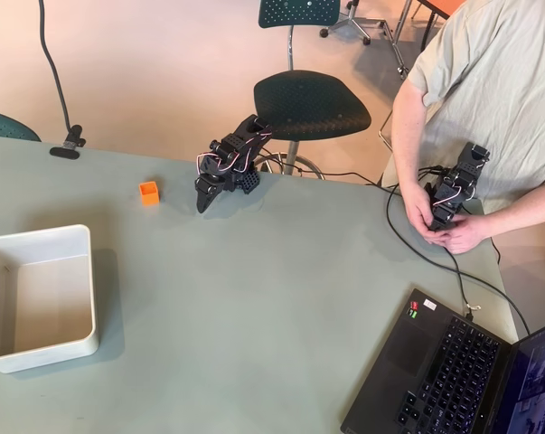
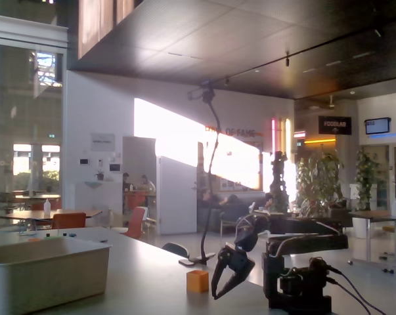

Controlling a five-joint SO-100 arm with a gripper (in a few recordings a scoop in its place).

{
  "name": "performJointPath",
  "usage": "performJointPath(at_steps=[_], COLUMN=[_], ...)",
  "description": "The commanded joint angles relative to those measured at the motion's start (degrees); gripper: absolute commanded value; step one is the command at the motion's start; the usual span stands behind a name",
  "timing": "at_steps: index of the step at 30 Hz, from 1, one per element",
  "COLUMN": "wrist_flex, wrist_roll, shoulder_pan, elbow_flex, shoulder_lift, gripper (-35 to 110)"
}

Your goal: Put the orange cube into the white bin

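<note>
Claw first: the gripper hangs nose-down over the table, and in the fixed view its two fingers are shut together, nothing held. From above the black fingers blur into one dark wedge.

Out at about nine o'clock from the fingertips in the overhead view sits the orange cube — near, not touching, flat on the tabletop, hollow side up. In the fixed view the cube sits just beside the fingers, on their left.

It looks like light, stiff plastic, likely smooth-walled and quick to skate if nudged on one side only. Best hold: across two opposite outer walls, low down, fingers square to them.

Further out, toward seven o'clock, the white bin waits empty — well apart from the cube.
</note>
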Motion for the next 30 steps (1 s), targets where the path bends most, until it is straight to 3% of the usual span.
performJointPath(at_steps=[1,30], wrist_flex=[-0.53,-0.62], wrist_roll=[0.09,-0.44], shoulder_pan=[0.53,0.0], elbow_flex=[-0.18,-4.66], shoulder_lift=[0.26,-0.53], gripper=[-2,-2])
